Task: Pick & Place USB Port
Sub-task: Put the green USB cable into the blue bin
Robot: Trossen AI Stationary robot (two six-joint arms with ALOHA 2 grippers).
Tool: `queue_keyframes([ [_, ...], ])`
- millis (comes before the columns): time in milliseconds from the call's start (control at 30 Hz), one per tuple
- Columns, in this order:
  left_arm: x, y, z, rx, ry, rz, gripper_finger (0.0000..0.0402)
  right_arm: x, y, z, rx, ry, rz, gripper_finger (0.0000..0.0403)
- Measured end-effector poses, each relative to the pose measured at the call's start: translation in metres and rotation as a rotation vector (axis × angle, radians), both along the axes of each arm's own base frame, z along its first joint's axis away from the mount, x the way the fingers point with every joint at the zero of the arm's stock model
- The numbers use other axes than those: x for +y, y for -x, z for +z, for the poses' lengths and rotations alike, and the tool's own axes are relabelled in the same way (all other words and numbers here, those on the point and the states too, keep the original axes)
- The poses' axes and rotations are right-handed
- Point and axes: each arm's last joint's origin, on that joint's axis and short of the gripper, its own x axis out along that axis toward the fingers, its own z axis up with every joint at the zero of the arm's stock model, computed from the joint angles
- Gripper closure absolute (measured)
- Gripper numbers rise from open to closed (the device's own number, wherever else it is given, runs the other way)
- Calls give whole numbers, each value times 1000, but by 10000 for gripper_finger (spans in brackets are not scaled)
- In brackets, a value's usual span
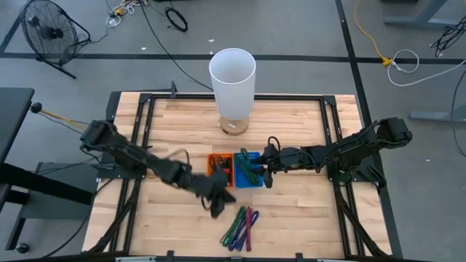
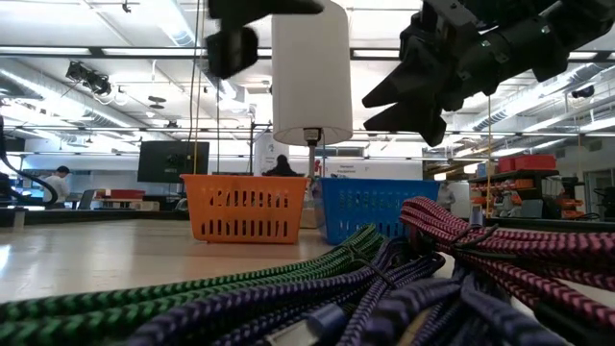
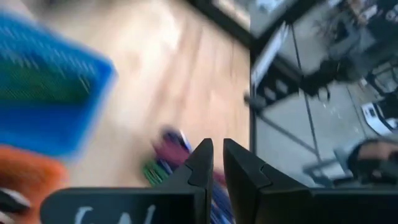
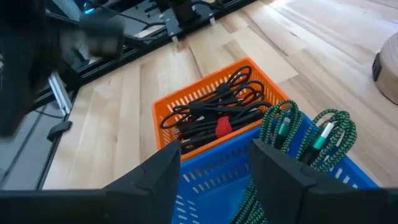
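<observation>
1. High view: the left gripper [image 1: 217,204] sits over bare wood just in front of the orange basket [image 1: 219,169], between it and the loose bundle of braided USB cables [image 1: 241,225] lying near the table's [image 1: 306,218] front edge. The right gripper [image 1: 267,175] is at the blue basket [image 1: 247,169], at its right side. The two baskets stand side by side, touching, in front of a white lamp [image 1: 232,87] on a round wooden base.

2. Low view: the cable bundle [image 2: 384,288] fills the foreground, with green, purple and magenta strands. Behind it stand the orange basket [image 2: 242,207] and the blue basket [image 2: 377,207], with the lamp shade [image 2: 309,77] above them. A dark gripper [image 2: 404,101] hangs above the blue basket with its fingers spread apart.

3. Left wrist view: blurred. The left gripper [image 3: 217,163] has its two fingers nearly together with a narrow gap and nothing between them. Beyond the tips lie the coloured cables [image 3: 165,155]; the blue basket [image 3: 50,106] is off to one side.

4. Right wrist view: the right gripper [image 4: 214,165] has its fingers apart and empty, poised over the blue basket [image 4: 211,180], which holds green braided cables [image 4: 311,137]. The orange basket [image 4: 186,93] next to it holds black cables [image 4: 214,112] with a red tie.
</observation>
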Motion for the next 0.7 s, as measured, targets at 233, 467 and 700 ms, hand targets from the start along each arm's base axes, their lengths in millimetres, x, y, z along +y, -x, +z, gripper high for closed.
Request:
queue_keyframes([
  [233,-60,-2,-52,85,140,-53,362,0,0,0,3,13,25,211],
  [467,-94,-4,-91,108,355,-32,361,0,0,0,5,37,35,211],
  [700,-103,-17,-110,207,437,-32,326,0,0,0,4,64,47,211],
])
